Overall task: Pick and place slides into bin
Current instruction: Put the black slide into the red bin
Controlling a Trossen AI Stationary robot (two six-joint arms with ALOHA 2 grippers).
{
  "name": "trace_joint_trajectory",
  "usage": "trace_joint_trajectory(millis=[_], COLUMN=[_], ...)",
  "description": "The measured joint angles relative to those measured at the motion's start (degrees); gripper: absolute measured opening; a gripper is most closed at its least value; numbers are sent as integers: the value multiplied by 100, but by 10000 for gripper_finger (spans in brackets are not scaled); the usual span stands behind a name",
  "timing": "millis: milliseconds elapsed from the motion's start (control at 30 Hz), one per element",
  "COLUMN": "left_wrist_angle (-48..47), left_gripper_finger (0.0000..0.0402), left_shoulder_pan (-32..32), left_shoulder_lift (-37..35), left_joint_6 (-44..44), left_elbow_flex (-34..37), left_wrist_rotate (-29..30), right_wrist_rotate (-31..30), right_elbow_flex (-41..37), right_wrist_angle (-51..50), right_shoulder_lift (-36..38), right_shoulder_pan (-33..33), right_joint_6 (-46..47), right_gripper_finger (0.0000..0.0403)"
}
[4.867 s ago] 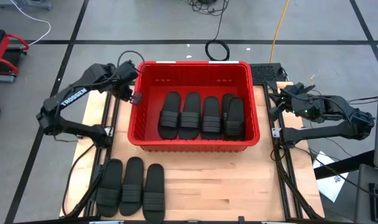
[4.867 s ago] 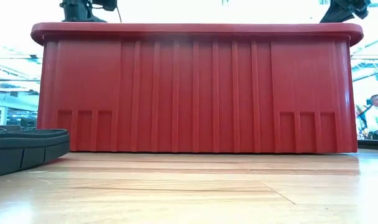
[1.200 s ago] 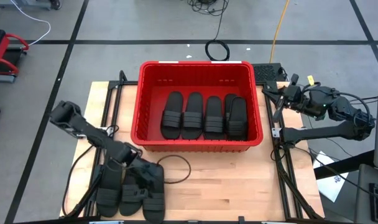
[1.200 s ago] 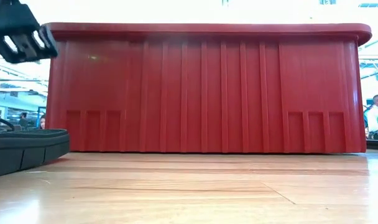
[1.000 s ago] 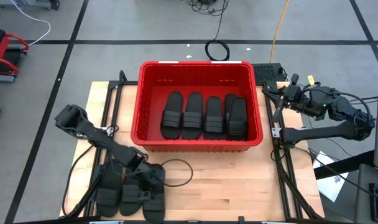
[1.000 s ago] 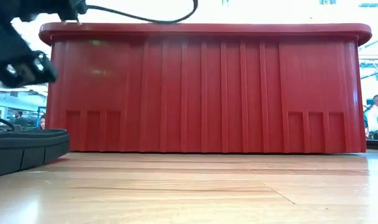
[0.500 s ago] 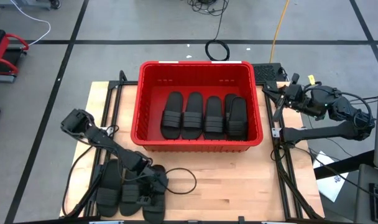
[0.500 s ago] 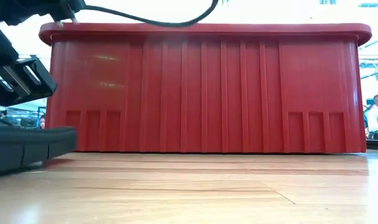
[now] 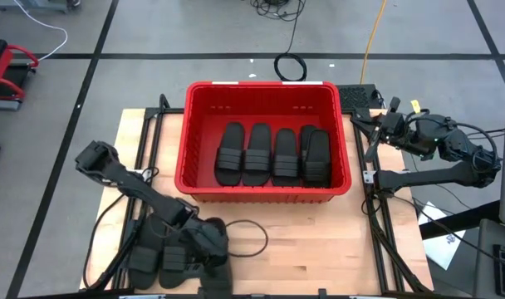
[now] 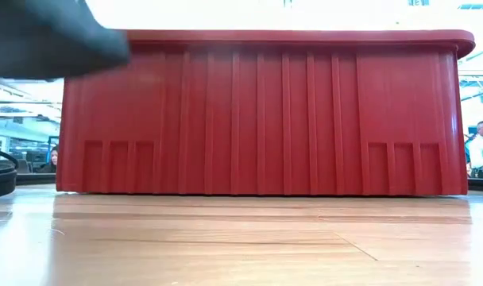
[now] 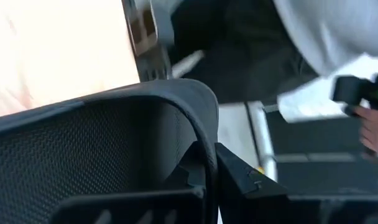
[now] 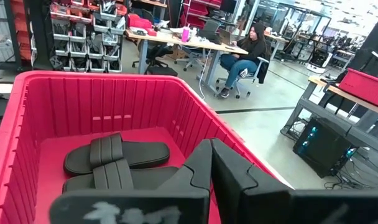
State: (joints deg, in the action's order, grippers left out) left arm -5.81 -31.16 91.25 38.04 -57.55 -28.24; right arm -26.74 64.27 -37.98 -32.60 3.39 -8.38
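left gripper (image 9: 204, 249): pinched shut on a sandal (image 9: 209, 246) at the table's near-left, apparently lifted off the wood
bin (image 9: 194, 178): up-table and right of that gripper
sandal axis: can't tell
right gripper (image 9: 384, 124): pressed together, empty, parked beside bin's right rim
nearer arm: left

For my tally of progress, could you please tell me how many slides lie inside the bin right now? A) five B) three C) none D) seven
A: the high view shows five slides in a row on the floor of the bin, the two at the right end overlapping, while the rest lie on the table near the left claw.
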Motion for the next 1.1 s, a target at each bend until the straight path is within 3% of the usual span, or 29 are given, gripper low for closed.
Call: trace_joint_trajectory(millis=[167, 300, 467, 733, 967, 1100], left_wrist_angle=[-1043, -2477, -3888, -4513, -4498, -4400], left_gripper_finger=[4, 3, 2, 1, 1, 1], left_shoulder_pan=[92, 177, 412, 916, 1984, 2994], left_shoulder_lift=[-351, -360, -355, -444, -1046, -1416], left_joint_6=[-391, -780, -1208, -2858, -4314, -5034], left_elbow_flex=[-878, -1976, -3325, -4934, -5179, -5179], left_wrist_rotate=[795, 1103, 2074, 3523, 3717, 3136], right_wrist_rotate=[2, 4, 6, 166, 141, -100], right_elbow_flex=[0, 0, 0, 0, 0, 0], right_wrist_angle=[-4, -6, -6, 62, 467, 737], right_shoulder_lift=[0, 0, 0, -2, -2, -7], right_shoulder_pan=[-1, -1, -1, -1, 1, 1], right_joint_6=[-4, -192, -289, -305, -476, -502], right_gripper_finger=[0, 0, 0, 0, 0, 0])
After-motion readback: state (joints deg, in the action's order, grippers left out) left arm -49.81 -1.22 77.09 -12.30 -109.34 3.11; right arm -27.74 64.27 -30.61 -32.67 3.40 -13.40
